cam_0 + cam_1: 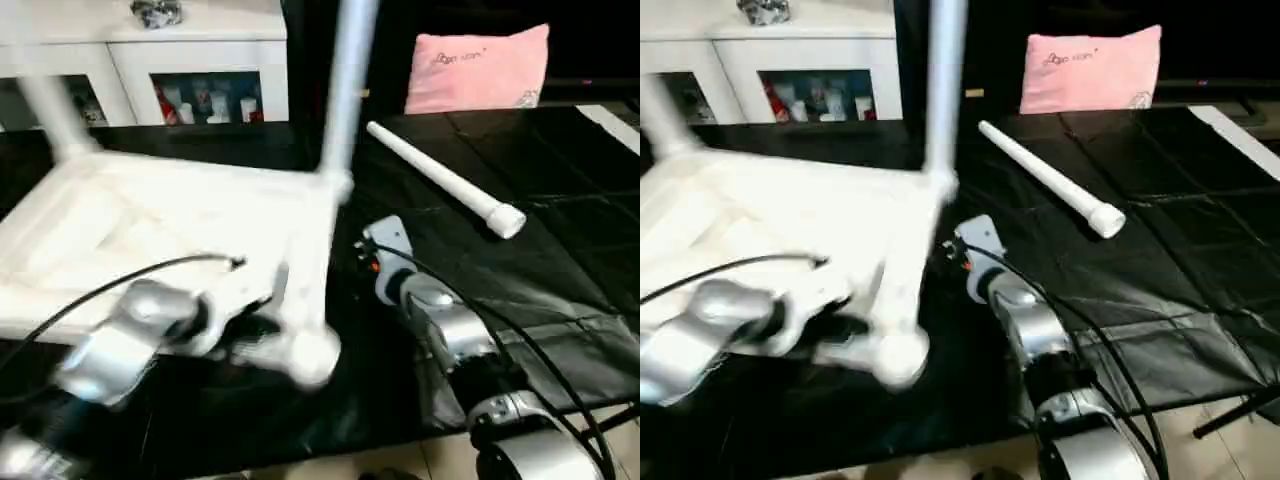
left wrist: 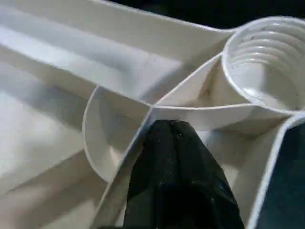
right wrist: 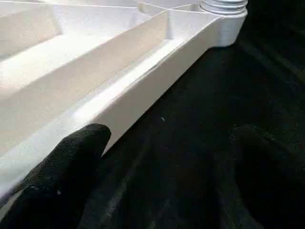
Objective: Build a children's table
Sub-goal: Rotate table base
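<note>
- Tabletop (image 1: 150, 235) lies upside down on the black sheet (image 1: 560, 250), ribbed underside facing up, occupying the left half of the head views.
- Two legs already stand in its far corner sockets: one upright at the far right corner (image 1: 345, 90), one at the far left corner (image 1: 45, 110), leaning slightly.
- Near right corner socket (image 2: 267, 67) is unfilled; threads visible inside the round bore.
- Loose leg (image 1: 445, 180) lies flat on the sheet to the right of the tabletop, well apart from it, wide end toward the robot.
- Left gripper (image 2: 176, 143): jaws fully closed, black fingers pressed together on a thin rib just beside the unfilled socket. Whether the rib is pinched or merely touched, cannot tell.
- Right gripper (image 3: 162, 157): jaws spread wide, nothing between them. One finger (image 3: 66, 171) sits just beside the tabletop's right outer edge (image 3: 157, 81); the other hangs over bare sheet.
- Right forearm (image 1: 450, 330) slants from the near right toward the tabletop's right edge; only the gripper is near it.
- Free room: bare black sheet to the right of the right arm and around the loose leg.
- Background: white cabinet (image 1: 200, 60) behind the tabletop, pink pillow (image 1: 480, 70) at the sheet's far side.
- Light floor (image 1: 400, 462) shows past the sheet's near edge.
</note>
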You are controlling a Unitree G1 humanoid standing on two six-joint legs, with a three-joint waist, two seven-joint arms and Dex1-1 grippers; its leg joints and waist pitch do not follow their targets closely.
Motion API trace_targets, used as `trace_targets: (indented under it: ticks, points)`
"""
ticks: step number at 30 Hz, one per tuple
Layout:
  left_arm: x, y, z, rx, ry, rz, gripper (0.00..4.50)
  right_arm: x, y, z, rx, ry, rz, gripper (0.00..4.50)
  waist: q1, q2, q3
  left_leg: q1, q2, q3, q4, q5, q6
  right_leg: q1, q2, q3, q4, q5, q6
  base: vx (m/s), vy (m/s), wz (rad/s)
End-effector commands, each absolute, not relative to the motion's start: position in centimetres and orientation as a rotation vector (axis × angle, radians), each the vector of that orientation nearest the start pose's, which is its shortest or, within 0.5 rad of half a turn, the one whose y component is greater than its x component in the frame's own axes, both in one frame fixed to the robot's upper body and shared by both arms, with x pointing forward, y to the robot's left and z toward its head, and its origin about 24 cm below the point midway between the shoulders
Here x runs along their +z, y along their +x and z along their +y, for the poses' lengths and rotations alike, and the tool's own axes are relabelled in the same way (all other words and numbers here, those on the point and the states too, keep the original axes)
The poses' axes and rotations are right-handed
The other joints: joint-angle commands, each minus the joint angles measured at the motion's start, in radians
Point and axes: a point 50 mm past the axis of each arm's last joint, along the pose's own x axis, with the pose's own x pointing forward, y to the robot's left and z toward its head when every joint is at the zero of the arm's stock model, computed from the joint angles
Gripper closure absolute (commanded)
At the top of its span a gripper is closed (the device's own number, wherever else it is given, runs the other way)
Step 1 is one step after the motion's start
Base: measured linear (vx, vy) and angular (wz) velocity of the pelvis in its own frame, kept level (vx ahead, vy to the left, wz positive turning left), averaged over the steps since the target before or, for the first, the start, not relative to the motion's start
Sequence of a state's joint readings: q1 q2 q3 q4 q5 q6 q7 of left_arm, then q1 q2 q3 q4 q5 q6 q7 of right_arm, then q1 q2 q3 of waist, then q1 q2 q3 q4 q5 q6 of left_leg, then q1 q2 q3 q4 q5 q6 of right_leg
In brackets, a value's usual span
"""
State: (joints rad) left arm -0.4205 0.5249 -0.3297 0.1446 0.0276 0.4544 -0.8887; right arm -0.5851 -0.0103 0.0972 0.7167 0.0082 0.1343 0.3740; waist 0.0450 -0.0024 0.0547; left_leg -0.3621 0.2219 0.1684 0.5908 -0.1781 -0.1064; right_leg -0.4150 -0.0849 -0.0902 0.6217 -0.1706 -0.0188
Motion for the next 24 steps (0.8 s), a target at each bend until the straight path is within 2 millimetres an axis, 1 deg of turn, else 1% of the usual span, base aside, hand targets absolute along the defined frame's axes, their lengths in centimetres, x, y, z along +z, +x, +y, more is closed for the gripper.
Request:
trace_targets:
  ticks: [1, 3, 4, 5, 6, 7, 8, 9, 10, 11, 12, 13, 14, 15, 16, 17, 18, 19, 20, 21, 22, 23, 24]
  points:
    - [6.9, 30.9, 16.2, -0.907, 0.602, 0.430, 4.44, 3.6, 33.7, -7.4, 0.611, -0.060, 0.271, 0.00, 0.011, 0.015, -0.065, 0.002, -0.006, 0.002, -0.072, -0.255, -0.008, 0.061, -0.044, 0.048, -0.088, -0.305, -0.143, 0.000, 0.000, 0.00]
    - [6.9, 30.9, 16.1, -0.909, 0.597, 0.409, 4.44, 3.8, 33.7, -7.7, 0.600, -0.060, 0.255, 0.00, 0.011, 0.014, -0.068, 0.001, -0.003, 0.000, -0.072, -0.249, -0.012, 0.062, -0.045, 0.048, -0.082, -0.290, -0.143, 0.000, 0.000, 0.00]
    - [7.0, 31.0, 15.9, -0.906, 0.574, 0.390, 4.44, 4.0, 33.7, -8.0, 0.573, -0.069, 0.226, 0.00, 0.011, 0.017, -0.068, 0.002, -0.001, 0.001, -0.072, -0.246, -0.016, 0.060, -0.047, 0.049, -0.082, -0.276, -0.150, 0.000, 0.000, 0.00]
    - [7.1, 30.9, 15.7, -0.905, 0.556, 0.379, 4.44, 4.2, 33.7, -8.2, 0.563, -0.062, 0.210, 0.00, 0.013, 0.017, -0.070, 0.005, 0.001, 0.002, -0.070, -0.243, -0.016, 0.058, -0.046, 0.050, -0.080, -0.258, -0.162, 0.000, 0.000, 0.00]
    - [7.3, 30.9, 15.4, -0.902, 0.514, 0.352, 4.44, 4.5, 33.7, -8.6, 0.555, -0.022, 0.196, 0.00, 0.017, 0.017, -0.069, 0.005, 0.000, 0.004, -0.070, -0.242, -0.012, 0.058, -0.045, 0.050, -0.079, -0.247, -0.168, 0.000, 0.000, 0.00]
    - [7.5, 31.0, 15.1, -0.896, 0.466, 0.324, 4.44, 4.8, 33.6, -9.0, 0.526, -0.007, 0.171, 0.00, 0.020, 0.020, -0.070, 0.006, 0.001, 0.003, -0.070, -0.239, -0.013, 0.058, -0.046, 0.050, -0.076, -0.238, -0.171, 0.000, 0.000, 0.00]
    - [7.8, 30.9, 14.6, -0.878, 0.380, 0.283, 4.44, 5.0, 33.5, -9.7, 0.495, 0.002, 0.149, 0.00, 0.020, 0.018, -0.070, 0.005, 0.001, 0.005, -0.069, -0.234, -0.011, 0.058, -0.044, 0.051, -0.077, -0.224, -0.172, 0.000, 0.000, 0.00]
    - [8.2, 30.9, 14.0, -0.827, 0.232, 0.222, 4.44, 5.6, 33.3, -10.8, 0.445, -0.002, 0.104, 0.00, 0.026, 0.024, -0.072, 0.010, 0.003, 0.008, -0.066, -0.228, -0.014, 0.055, -0.042, 0.052, -0.074, -0.170, -0.190, 0.000, 0.000, 0.00]
    - [8.2, 30.9, 13.8, -0.802, 0.176, 0.205, 4.44, 5.8, 33.2, -11.1, 0.432, -0.002, 0.085, 0.00, 0.034, 0.020, -0.074, 0.008, 0.003, 0.009, -0.065, -0.217, -0.009, 0.059, -0.041, 0.051, -0.071, -0.145, -0.197, 0.000, 0.000, 0.00]
    - [8.4, 30.8, 13.7, -0.768, 0.103, 0.168, 4.44, 6.2, 33.0, -11.3, 0.416, 0.016, 0.068, 0.00, 0.039, 0.020, -0.075, 0.007, 0.003, 0.007, -0.066, -0.214, -0.007, 0.060, -0.042, 0.049, -0.070, -0.143, -0.197, 0.000, 0.000, 0.00]
    - [8.7, 30.6, 13.7, -0.674, 0.003, 0.106, 4.44, 6.8, 32.6, -11.7, 0.391, 0.078, 0.057, 0.00, 0.040, 0.024, -0.074, 0.003, 0.001, 0.008, -0.066, -0.211, -0.001, 0.062, -0.040, 0.049, -0.069, -0.133, -0.193, 0.000, 0.000, 0.00]
    - [8.7, 30.6, 13.7, -0.674, 0.003, 0.106, 4.44, 6.8, 32.6, -11.7, 0.391, 0.078, 0.057, 0.00, 0.038, 0.018, -0.069, 0.000, 0.002, 0.006, -0.068, -0.231, 0.008, 0.064, -0.039, 0.046, -0.075, -0.159, -0.181, 0.000, 0.000, 0.00]
    - [8.8, 30.4, 14.0, -0.567, -0.076, 0.061, 4.44, 7.3, 32.2, -11.8, 0.390, 0.121, 0.051, 0.00, 0.035, 0.017, -0.070, 0.001, 0.001, 0.007, -0.069, -0.239, 0.010, 0.064, -0.037, 0.046, -0.077, -0.183, -0.171, 0.000, 0.000, 0.00]
    - [8.8, 30.4, 14.0, -0.546, -0.092, 0.054, 4.44, 7.4, 32.2, -11.8, 0.392, 0.123, 0.048, 0.00, 0.037, 0.017, -0.070, -0.001, 0.001, 0.007, -0.068, -0.242, 0.015, 0.065, -0.040, 0.046, -0.084, -0.212, -0.155, 0.000, 0.000, 0.00]
    - [8.8, 30.4, 14.1, -0.522, -0.110, 0.046, 4.44, 7.5, 32.1, -11.8, 0.394, 0.124, 0.045, 0.00, 0.036, 0.016, -0.069, 0.000, 0.000, 0.007, -0.069, -0.246, 0.015, 0.063, -0.038, 0.045, -0.086, -0.233, -0.144, 0.000, 0.000, 0.00]
    - [8.7, 29.8, 14.6, -0.417, -0.166, 0.015, 4.44, 8.1, 31.6, -12.0, 0.386, 0.138, 0.029, 0.00, 0.033, 0.008, -0.069, -0.002, -0.001, 0.008, -0.069, -0.245, 0.013, 0.062, -0.037, 0.045, -0.090, -0.263, -0.125, 0.000, 0.000, 0.00]
    - [8.7, 29.6, 14.7, -0.393, -0.171, 0.009, 4.44, 8.2, 31.4, -12.1, 0.380, 0.147, 0.030, 0.00, 0.034, 0.003, -0.069, -0.005, 0.003, 0.006, -0.068, -0.225, 0.016, 0.066, -0.040, 0.046, -0.089, -0.260, -0.115, 0.000, 0.000, 0.00]
    - [8.6, 28.8, 14.8, -0.363, -0.181, -0.003, 4.44, 8.6, 31.1, -12.4, 0.354, 0.170, 0.031, 0.00, 0.031, -0.003, -0.066, -0.005, 0.002, 0.009, -0.069, -0.222, 0.019, 0.062, -0.036, 0.047, -0.093, -0.266, -0.106, 0.000, 0.000, 0.00]
    - [8.7, 28.6, 14.8, -0.358, -0.186, -0.006, 4.44, 8.7, 31.0, -12.6, 0.342, 0.177, 0.031, 0.00, 0.030, -0.003, -0.067, -0.006, 0.004, 0.007, -0.070, -0.214, 0.023, 0.062, -0.037, 0.047, -0.091, -0.276, -0.095, 0.000, 0.000, 0.00]
    - [8.7, 28.4, 14.8, -0.355, -0.187, -0.008, 4.44, 8.8, 30.9, -12.6, 0.339, 0.183, 0.032, 0.00, 0.028, -0.013, -0.066, -0.004, 0.003, 0.010, -0.069, -0.216, 0.024, 0.058, -0.034, 0.048, -0.095, -0.291, -0.085, 0.000, 0.000, 0.00]
    - [8.8, 28.0, 14.9, -0.329, -0.191, -0.015, 4.44, 9.0, 30.7, -12.6, 0.346, 0.228, 0.039, 0.00, 0.029, -0.016, -0.065, -0.003, 0.002, 0.010, -0.070, -0.218, 0.025, 0.056, -0.035, 0.048, -0.094, -0.323, -0.069, 0.000, 0.000, 0.00]
    - [8.9, 27.8, 14.9, -0.316, -0.200, -0.018, 4.44, 9.2, 30.6, -12.8, 0.334, 0.238, 0.042, 0.00, 0.027, -0.017, -0.063, -0.003, 0.003, 0.011, -0.070, -0.222, 0.026, 0.051, -0.033, 0.048, -0.099, -0.337, -0.055, 0.000, 0.000, 0.00]
    - [9.1, 27.6, 15.1, -0.302, -0.192, -0.021, 4.44, 9.3, 30.5, -12.8, 0.329, 0.266, 0.048, 0.00, 0.027, -0.018, -0.061, -0.002, 0.003, 0.010, -0.072, -0.230, 0.020, 0.049, -0.033, 0.047, -0.101, -0.362, -0.041, 0.000, 0.000, 0.00]
